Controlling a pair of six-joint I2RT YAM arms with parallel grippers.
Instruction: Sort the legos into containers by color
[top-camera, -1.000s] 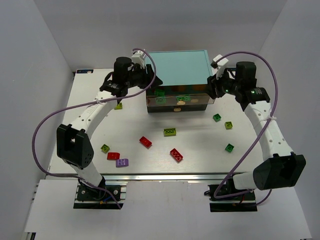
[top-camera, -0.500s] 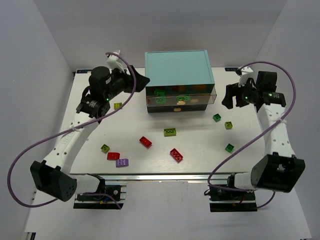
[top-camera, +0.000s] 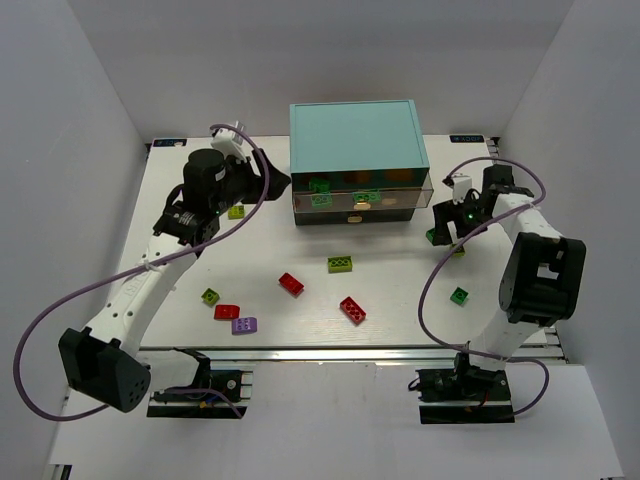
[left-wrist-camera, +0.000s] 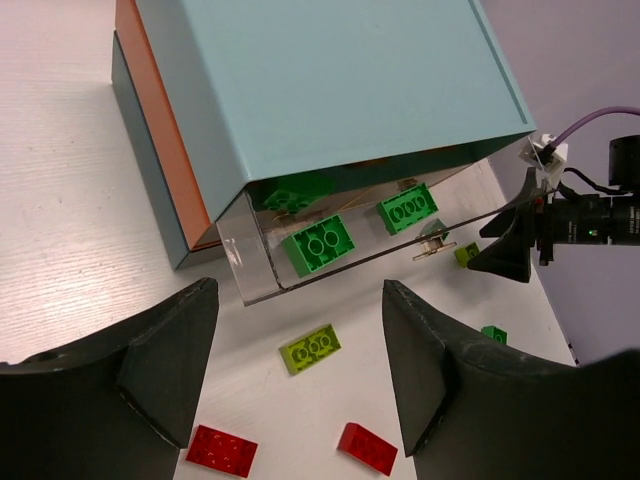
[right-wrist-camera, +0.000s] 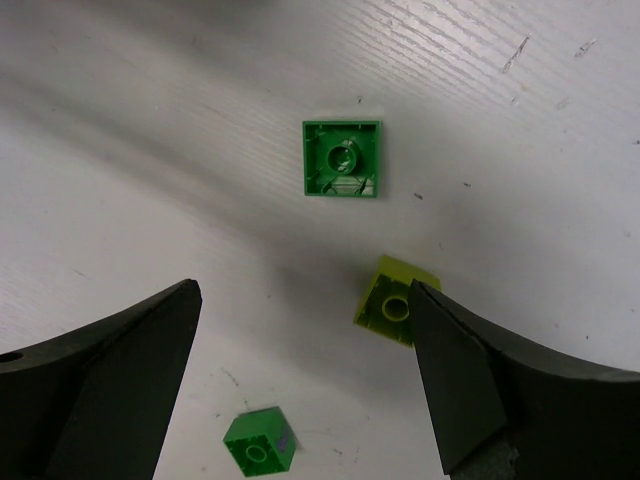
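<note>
Legos lie loose on the white table (top-camera: 180, 260) and in the one pulled-out drawer (top-camera: 400, 197) of the cabinet (top-camera: 355, 135). Only the overhead view takes in the left cluster: a yellow-green square (top-camera: 210, 296), a red brick (top-camera: 227, 312) and the purple brick (top-camera: 243, 325), close together near the front edge.

Only the left wrist view shows the cabinet's orange side (left-wrist-camera: 150, 100). It also looks through the clear drawer at two bright green bricks (left-wrist-camera: 320, 243) lying hollow side up, with a darker one behind them under the teal top (left-wrist-camera: 330, 70). The left gripper (left-wrist-camera: 298, 295) is spread wide and empty, framing a yellow-green long brick (left-wrist-camera: 310, 348) that lies on the table in front of the drawer.

Right of the cabinet, the right gripper (top-camera: 440, 222) hides part of a green square (right-wrist-camera: 342, 159) from above. Its wrist view shows that piece hollow side up, a tilted yellow-green piece (right-wrist-camera: 397, 305) just beside it, and a small green cube (right-wrist-camera: 259, 441) farther off. Its fingers (right-wrist-camera: 110, 380) are parted and touch nothing.

A purple cable (top-camera: 70, 270) loops off each arm. The table surface has a fine grain. The drawer is clear, glossy plastic with a cream knob (left-wrist-camera: 432, 243), and the bricks are smooth, hard-edged and studded.
</note>
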